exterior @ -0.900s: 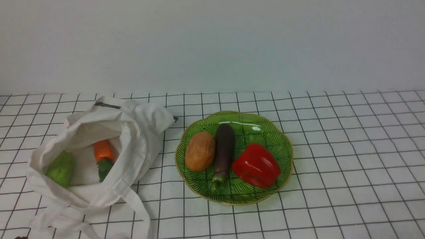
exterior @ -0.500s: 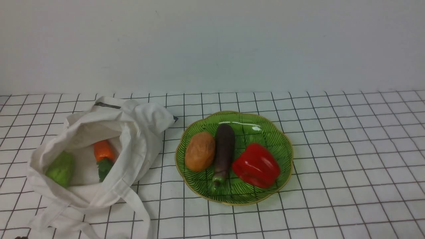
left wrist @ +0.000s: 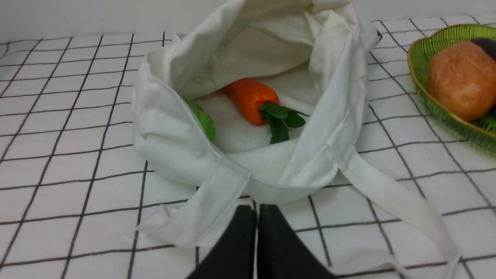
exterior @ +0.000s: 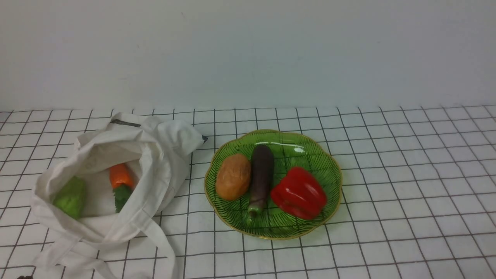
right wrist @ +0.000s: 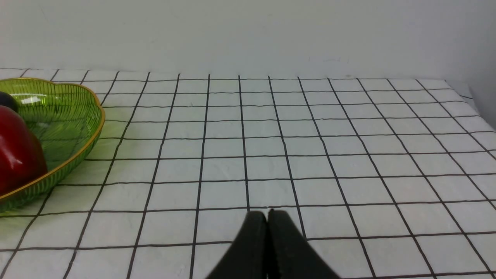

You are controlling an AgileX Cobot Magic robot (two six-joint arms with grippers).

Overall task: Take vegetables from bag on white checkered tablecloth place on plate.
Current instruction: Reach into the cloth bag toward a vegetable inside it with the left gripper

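An off-white cloth bag (exterior: pixel 155 155) lies open on the left of the white checkered tablecloth (exterior: pixel 407 162). Inside it rest an orange carrot (exterior: pixel 121 176) with a green leafy top and a pale green gourd (exterior: pixel 71 197). To its right the green plate (exterior: pixel 317 155) holds a brown potato (exterior: pixel 233 176), a dark eggplant (exterior: pixel 261 174) and a red pepper (exterior: pixel 299 193). In the left wrist view my left gripper (left wrist: pixel 257 209) is shut and empty, just short of the bag (left wrist: pixel 248 170), with the carrot (left wrist: pixel 250 99) and gourd (left wrist: pixel 203 120) beyond. My right gripper (right wrist: pixel 267 214) is shut over bare cloth, right of the plate (right wrist: pixel 69 124).
The bag's long straps (exterior: pixel 162 240) trail toward the front edge of the cloth. A plain pale wall (exterior: pixel 248 50) closes the back. The cloth's right edge (right wrist: pixel 471 99) shows in the right wrist view.
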